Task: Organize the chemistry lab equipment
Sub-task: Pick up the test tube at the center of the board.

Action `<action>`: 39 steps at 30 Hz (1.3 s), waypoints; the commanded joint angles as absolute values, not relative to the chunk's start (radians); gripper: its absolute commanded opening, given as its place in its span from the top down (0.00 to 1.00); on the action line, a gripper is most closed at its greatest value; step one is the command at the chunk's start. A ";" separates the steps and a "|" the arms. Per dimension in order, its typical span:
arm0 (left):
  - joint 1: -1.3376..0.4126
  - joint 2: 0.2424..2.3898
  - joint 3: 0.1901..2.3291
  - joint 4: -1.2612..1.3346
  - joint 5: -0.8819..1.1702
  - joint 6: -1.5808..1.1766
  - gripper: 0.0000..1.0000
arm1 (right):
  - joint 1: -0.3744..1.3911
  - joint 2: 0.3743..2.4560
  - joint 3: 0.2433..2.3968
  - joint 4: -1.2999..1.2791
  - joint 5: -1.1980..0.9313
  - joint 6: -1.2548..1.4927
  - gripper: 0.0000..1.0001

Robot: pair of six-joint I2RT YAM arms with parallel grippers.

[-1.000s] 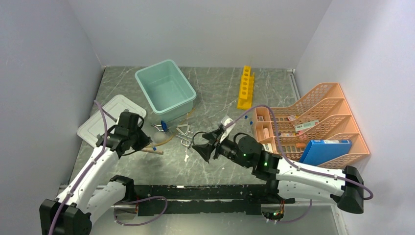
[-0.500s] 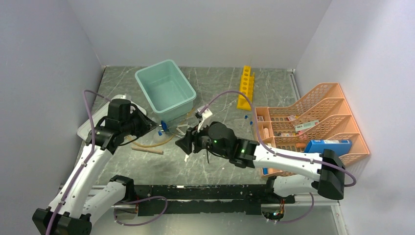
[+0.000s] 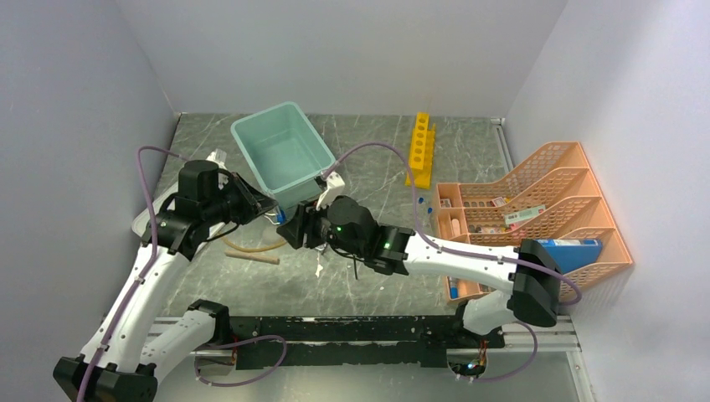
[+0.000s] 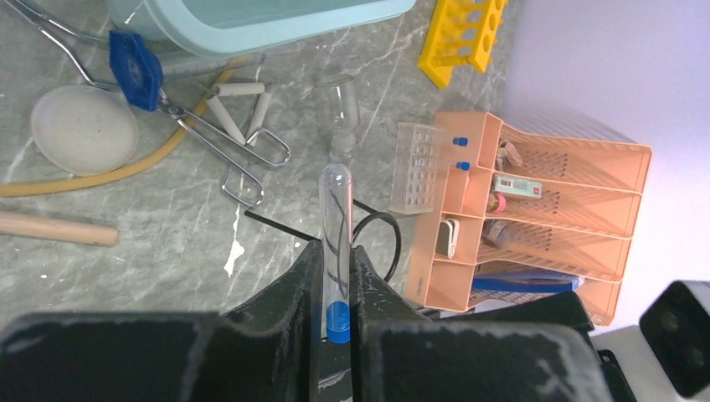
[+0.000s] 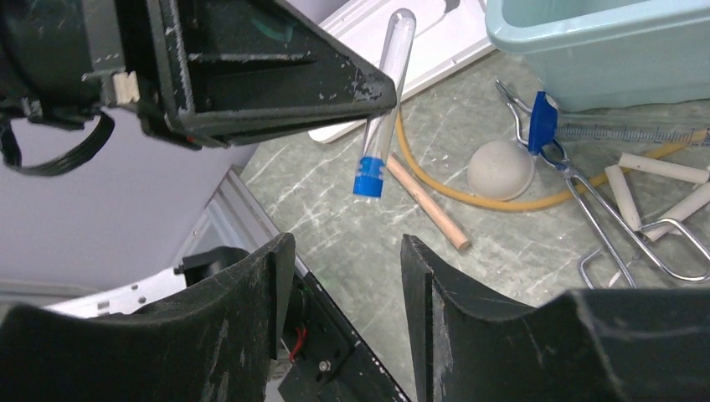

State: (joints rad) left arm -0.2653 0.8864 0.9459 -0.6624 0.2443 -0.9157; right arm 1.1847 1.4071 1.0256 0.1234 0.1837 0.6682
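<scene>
While the left gripper (image 4: 335, 264) clamps a blue-capped tube (image 4: 335, 209) lengthwise, the right gripper (image 5: 345, 251) hangs half-open and empty, straight ahead of it; the capped end points toward its jaws, apparently just beyond them.

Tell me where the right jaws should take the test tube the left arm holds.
The blue-capped end of the test tube, hanging free below the left gripper. Bring the right gripper straight ahead, jaws astride it; probably safest.

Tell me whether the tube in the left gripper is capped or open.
Capped. The clear tube pinched by the left gripper has a blue cap on one end, seen in both wrist views.
</scene>
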 commanded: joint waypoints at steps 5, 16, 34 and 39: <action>-0.259 0.885 0.982 -0.627 0.322 -0.938 0.95 | 1.182 1.467 1.091 0.168 0.251 0.755 0.48; -0.259 0.887 0.979 -0.612 0.355 -0.951 0.95 | 1.182 1.503 1.113 0.162 0.297 0.782 0.53; -0.262 0.884 0.958 -0.602 0.375 -0.953 0.95 | 1.181 1.492 1.094 0.190 0.321 0.777 0.84; -0.262 0.885 0.945 -0.584 0.404 -0.954 0.95 | 1.181 1.467 1.064 0.186 0.327 0.775 1.00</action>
